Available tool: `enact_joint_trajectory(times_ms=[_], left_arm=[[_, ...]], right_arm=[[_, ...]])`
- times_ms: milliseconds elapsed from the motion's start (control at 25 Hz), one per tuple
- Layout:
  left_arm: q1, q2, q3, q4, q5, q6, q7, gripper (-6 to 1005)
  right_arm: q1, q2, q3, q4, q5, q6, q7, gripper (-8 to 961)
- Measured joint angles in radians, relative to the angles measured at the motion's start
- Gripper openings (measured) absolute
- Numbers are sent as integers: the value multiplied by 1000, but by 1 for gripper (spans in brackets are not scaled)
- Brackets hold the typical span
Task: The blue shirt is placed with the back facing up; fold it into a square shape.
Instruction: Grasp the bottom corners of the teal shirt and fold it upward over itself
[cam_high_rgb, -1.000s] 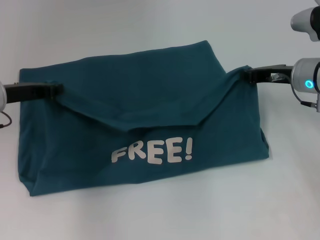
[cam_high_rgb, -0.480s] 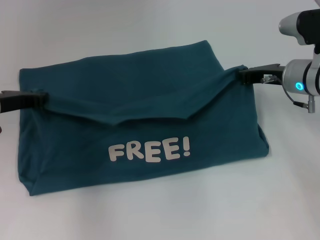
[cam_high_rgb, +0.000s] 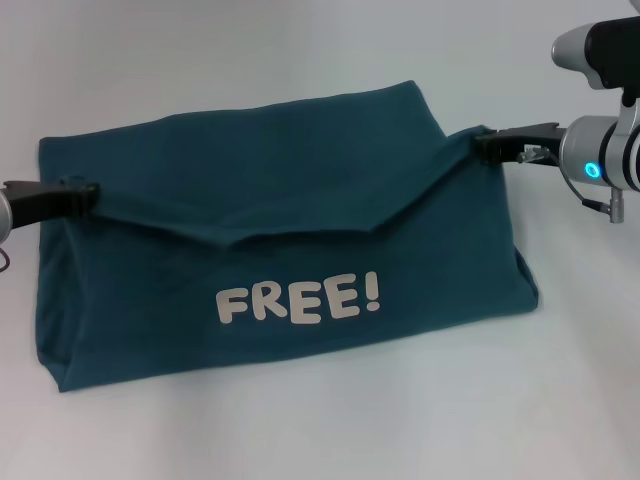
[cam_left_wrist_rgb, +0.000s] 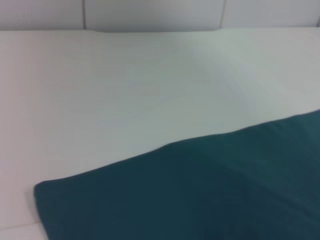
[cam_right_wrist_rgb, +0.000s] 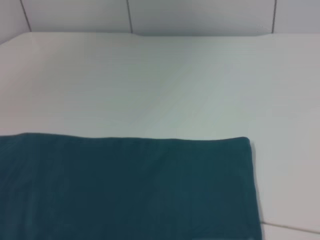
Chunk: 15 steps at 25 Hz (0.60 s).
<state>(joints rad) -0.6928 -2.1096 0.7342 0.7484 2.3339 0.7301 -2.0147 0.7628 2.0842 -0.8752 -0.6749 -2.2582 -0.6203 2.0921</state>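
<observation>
At mid-frame on the counter (cam_high_rgb: 300, 60), the blue shirt (cam_high_rgb: 280, 240) lies half-folded; my left gripper (cam_high_rgb: 88, 197) and right gripper (cam_high_rgb: 485, 148) seem clamped on its fold corners. Uneven pulling could skew the fold.

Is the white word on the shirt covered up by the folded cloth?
No. In the head view the lettering lies fully in sight on the blue shirt, just below the edge of the folded-over layer.

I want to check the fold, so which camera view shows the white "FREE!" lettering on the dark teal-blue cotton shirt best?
The head view. Only there the white "FREE!" lettering can be read, on the dark teal-blue cotton shirt below the folded flap. Both wrist views show only plain teal cloth on the white table, without lettering.
</observation>
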Motion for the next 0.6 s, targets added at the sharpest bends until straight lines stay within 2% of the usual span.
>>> enact_joint_trajectory(times_ms=[120, 480, 600], left_arm=[[0, -4, 0, -6, 0, -26, -4, 148], [-9, 8, -7, -47, 30, -54, -10, 342], [-8, 11, -12, -51, 49, -71, -26, 428]], right_arm=[[6, 1, -3, 0, 4, 11, 5, 134], [20, 2, -5, 16, 2, 26, 6, 314], [23, 2, -5, 23, 2, 25, 6, 459]])
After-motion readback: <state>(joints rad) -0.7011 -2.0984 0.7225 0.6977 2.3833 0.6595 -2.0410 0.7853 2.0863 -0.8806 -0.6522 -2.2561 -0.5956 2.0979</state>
